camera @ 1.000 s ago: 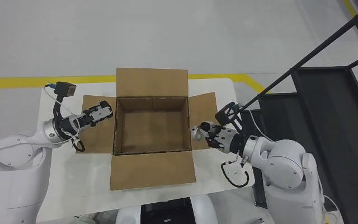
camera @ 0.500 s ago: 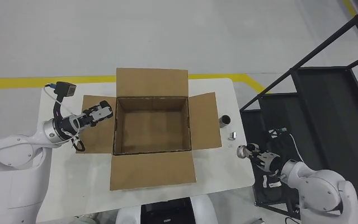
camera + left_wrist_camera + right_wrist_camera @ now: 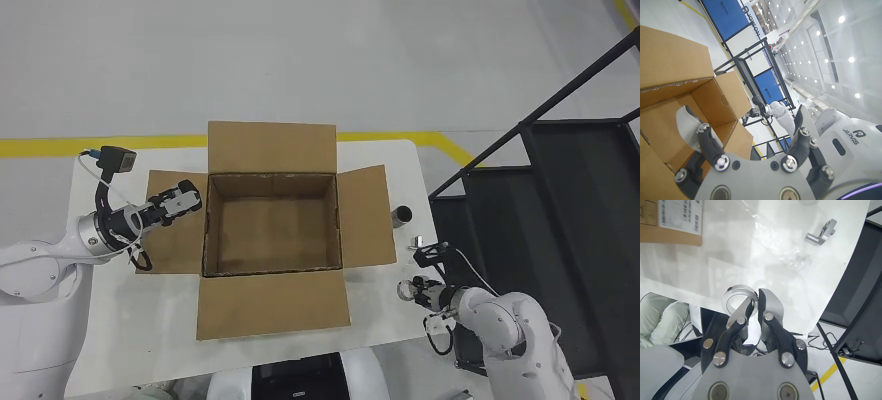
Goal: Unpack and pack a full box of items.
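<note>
Box (image 3: pixel 270 148) sits empty at table centre; right gripper (image 3: pixel 754 298) pinches a ring (image 3: pixel 738 288) at the table's near right corner; left gripper (image 3: pixel 190 196) gapes over the left flap; probably unpacking; next, lower the ring flat, then release.

ring (image 3: pixel 725 301) partly hidden (behind a right claw (image 3: pixel 755 296) finger).

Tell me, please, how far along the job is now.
Done: the box looks empty; a metal bracket and a dark cylinder lie on the table beside it. In hand: the right gripper is shut on a metal ring near the table edge. Left: likely setting it down, then all the repacking.
</note>
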